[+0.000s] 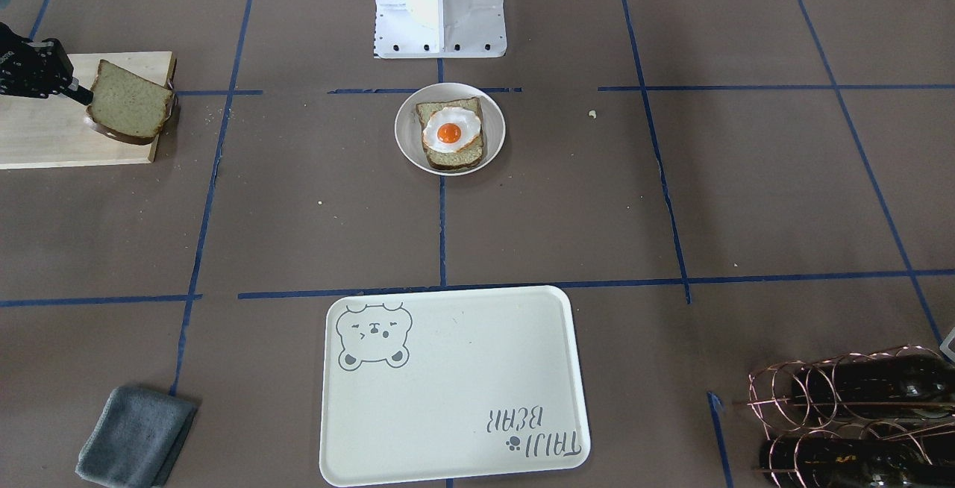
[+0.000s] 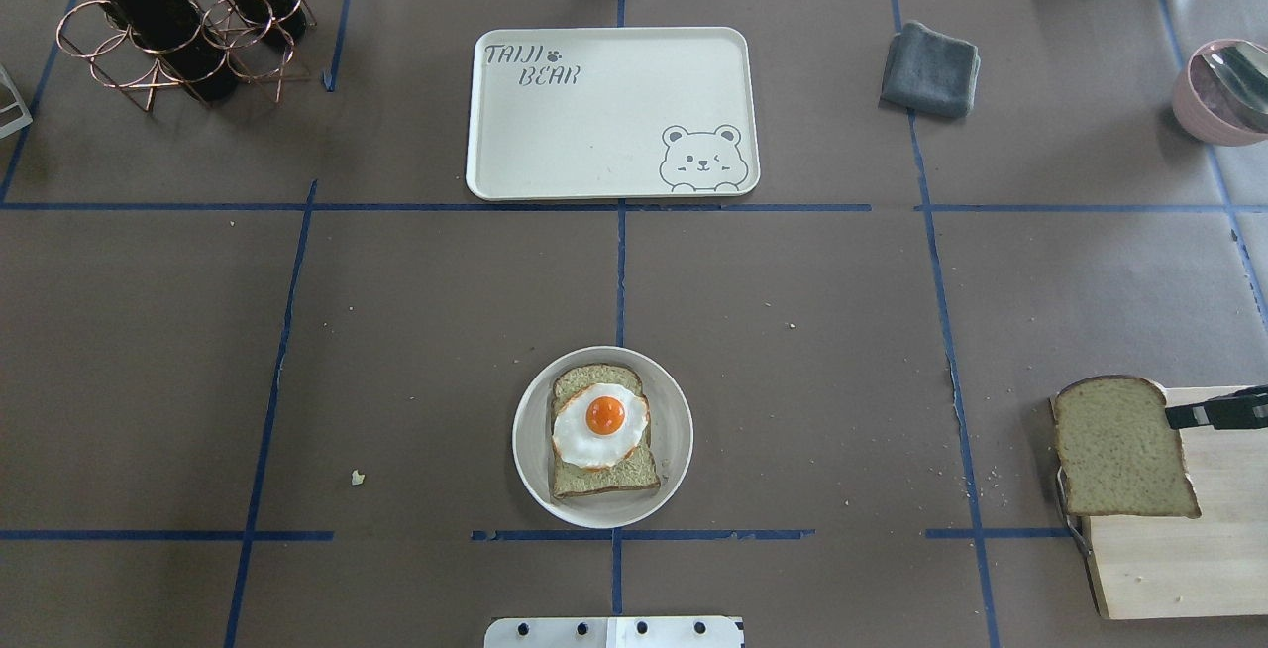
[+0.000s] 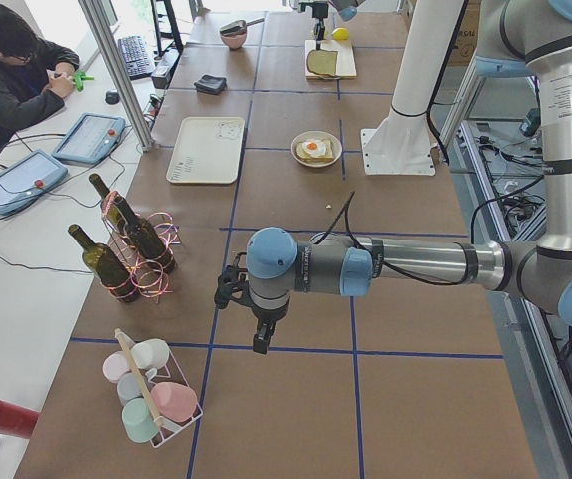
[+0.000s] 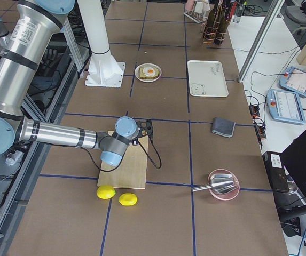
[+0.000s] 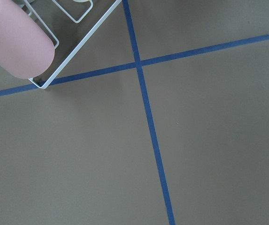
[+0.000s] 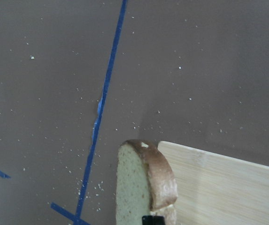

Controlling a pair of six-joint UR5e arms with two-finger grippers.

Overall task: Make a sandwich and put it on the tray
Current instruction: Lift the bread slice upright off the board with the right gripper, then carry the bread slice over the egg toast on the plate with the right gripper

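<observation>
A white plate (image 2: 530, 440) near my base holds one bread slice (image 2: 604, 475) with a fried egg (image 2: 601, 422) on top; it also shows in the front view (image 1: 492, 130). My right gripper (image 2: 1176, 417) is shut on the second bread slice (image 2: 1119, 450) and holds it tilted above the wooden cutting board's (image 2: 1179, 549) edge; the slice's crust shows in the right wrist view (image 6: 146, 180). The cream bear tray (image 2: 594, 133) lies bare at the table's far middle. My left gripper (image 3: 256, 334) hangs over bare table far to the left; it is open and empty.
A copper rack with wine bottles (image 2: 168, 24) stands far left, and a grey cloth (image 2: 929, 68) and a pink bowl with a spoon (image 2: 1223, 93) far right. Two lemons (image 4: 115, 194) lie beyond the board. A cup rack (image 3: 151, 394) is near the left gripper. An operator (image 3: 11, 70) sits alongside.
</observation>
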